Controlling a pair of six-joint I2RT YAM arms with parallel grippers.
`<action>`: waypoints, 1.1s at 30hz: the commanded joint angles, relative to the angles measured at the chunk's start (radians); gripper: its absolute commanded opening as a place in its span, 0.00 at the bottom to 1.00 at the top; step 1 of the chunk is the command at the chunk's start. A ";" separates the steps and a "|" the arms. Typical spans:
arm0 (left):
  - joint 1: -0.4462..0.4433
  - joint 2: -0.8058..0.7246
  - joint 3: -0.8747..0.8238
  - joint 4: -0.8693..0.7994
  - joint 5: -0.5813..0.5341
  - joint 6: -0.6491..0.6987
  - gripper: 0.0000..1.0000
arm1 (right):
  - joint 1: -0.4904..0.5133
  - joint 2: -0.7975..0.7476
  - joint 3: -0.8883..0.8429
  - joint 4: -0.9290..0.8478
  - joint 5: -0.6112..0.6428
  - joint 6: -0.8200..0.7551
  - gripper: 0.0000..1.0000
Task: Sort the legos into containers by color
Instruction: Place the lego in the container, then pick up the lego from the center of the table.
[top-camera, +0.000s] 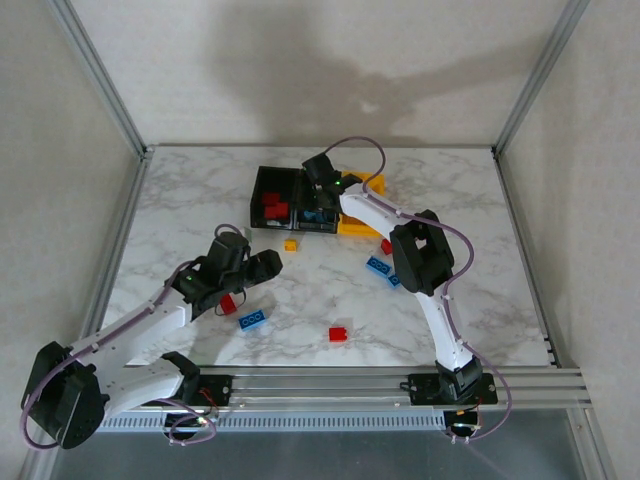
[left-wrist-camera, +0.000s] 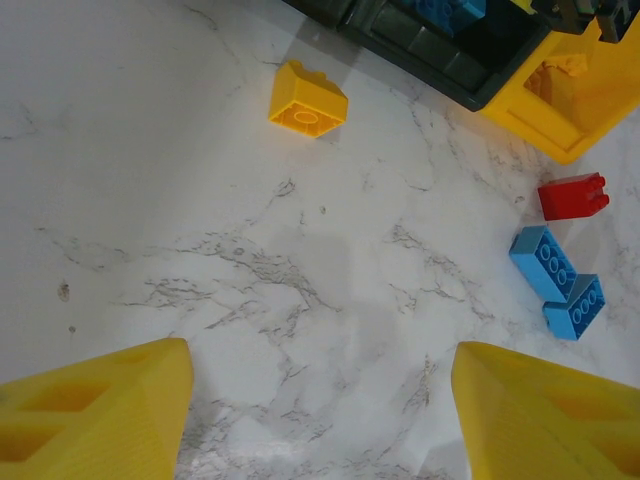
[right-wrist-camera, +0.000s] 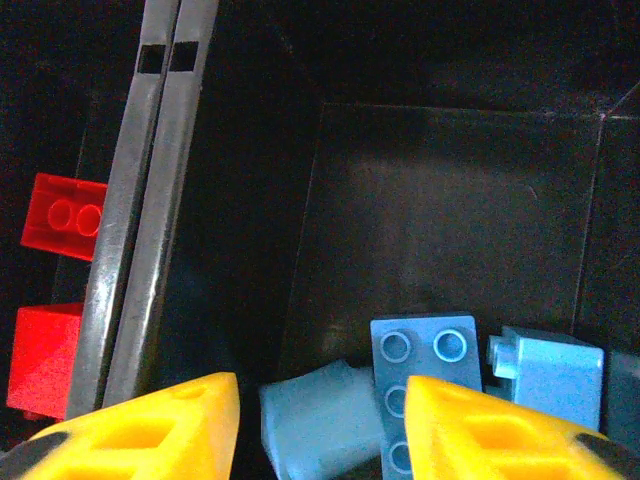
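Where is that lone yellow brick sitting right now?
In the overhead view, the yellow brick lies alone on the marble table, near its middle, just on the near side of the black bin that holds red bricks.

Top camera overlooks all from behind; left wrist faces tabletop (left-wrist-camera: 200, 200) nearby, right wrist closely into middle black bin (right-wrist-camera: 450, 200).

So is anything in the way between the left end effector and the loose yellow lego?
Nothing visible does. Bare table lies between the open left end effector and the yellow lego.
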 joint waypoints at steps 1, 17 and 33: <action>-0.007 -0.021 0.025 -0.024 -0.018 -0.012 0.69 | 0.004 -0.039 -0.002 0.006 0.002 -0.002 0.49; -0.009 -0.024 0.010 0.020 0.008 -0.009 0.70 | 0.081 -0.489 -0.443 0.072 0.134 -0.015 0.64; -0.143 0.192 0.092 0.171 0.046 -0.009 0.70 | -0.073 -1.006 -1.037 -0.072 0.227 0.242 0.80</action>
